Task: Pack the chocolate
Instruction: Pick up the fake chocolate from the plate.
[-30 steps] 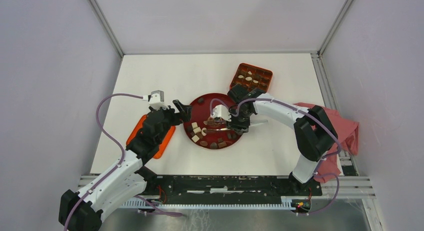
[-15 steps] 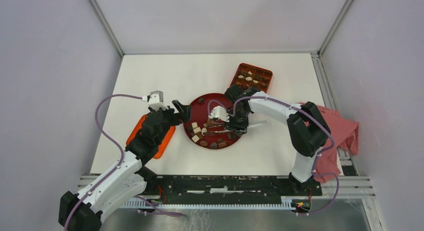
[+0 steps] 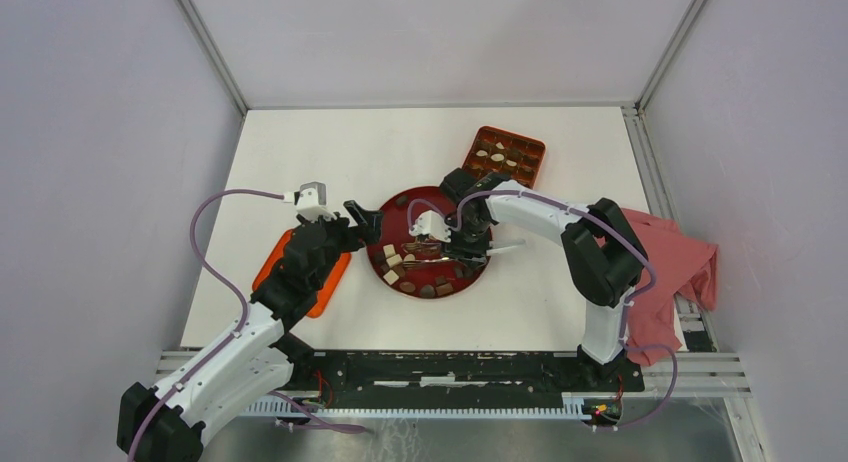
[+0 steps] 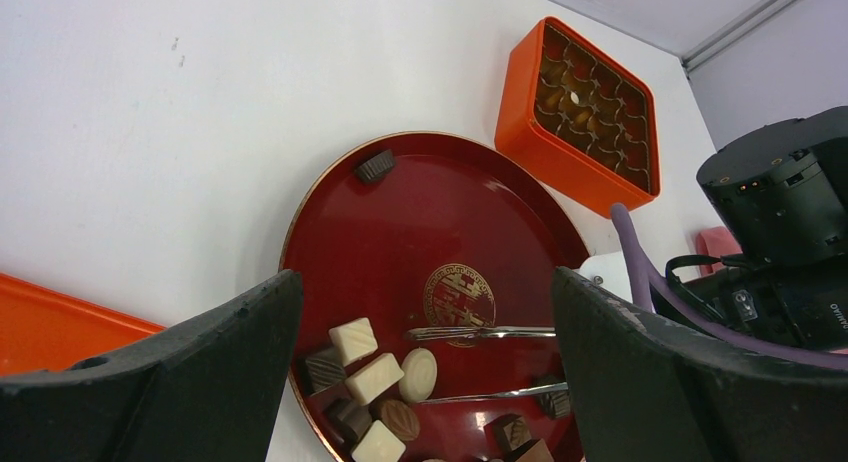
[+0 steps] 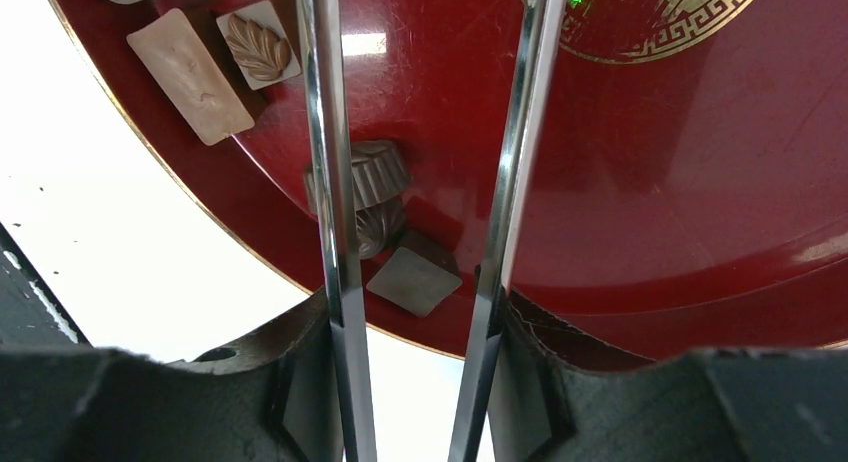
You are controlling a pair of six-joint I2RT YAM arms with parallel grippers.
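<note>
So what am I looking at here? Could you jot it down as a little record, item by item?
Red plate: loose chocolates, mostly on its near side
Orange box: beyond the plate, some pieces inside
Left claw: open, empty, at the plate's left edge
Right claw: shut on metal tweezers
Tweezers: blades apart over the plate

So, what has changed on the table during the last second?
The right gripper, shut on the tweezers, moved down slightly over the red plate; its arm followed. Nothing was picked up or released. The left gripper stayed open at the plate's left side; the chocolate and orange box did not move.
</note>
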